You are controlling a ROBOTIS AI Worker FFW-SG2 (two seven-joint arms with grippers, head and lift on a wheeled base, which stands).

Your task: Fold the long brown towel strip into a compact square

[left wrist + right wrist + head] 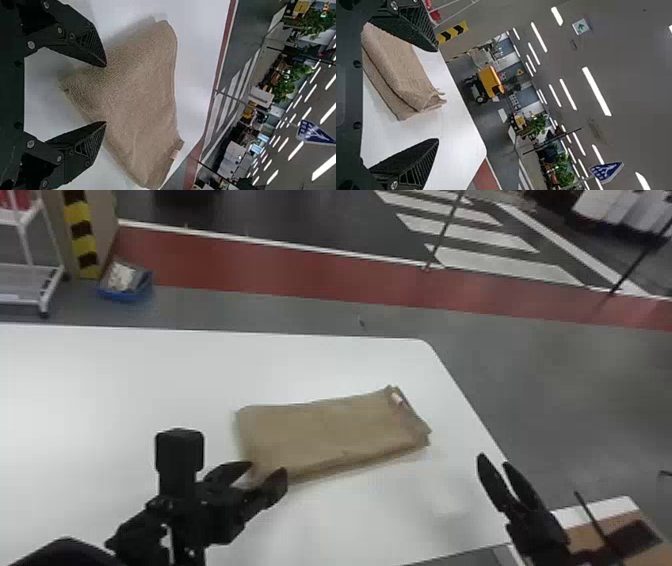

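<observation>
The table [100,380] bears the towel [330,430] near its right edge; layers show, so some folding is done, but it lies oblong; one more fold across (my guess) would square it; left gripper [268,467], fingers apart, by the towel's near left corner; right gripper [493,460], also parted, off to the right; tag [397,399] at the towel's right end.

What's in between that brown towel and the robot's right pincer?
In the head view, only a bare stretch of white tabletop shows between the near right end of the towel and the right pincer.
</observation>
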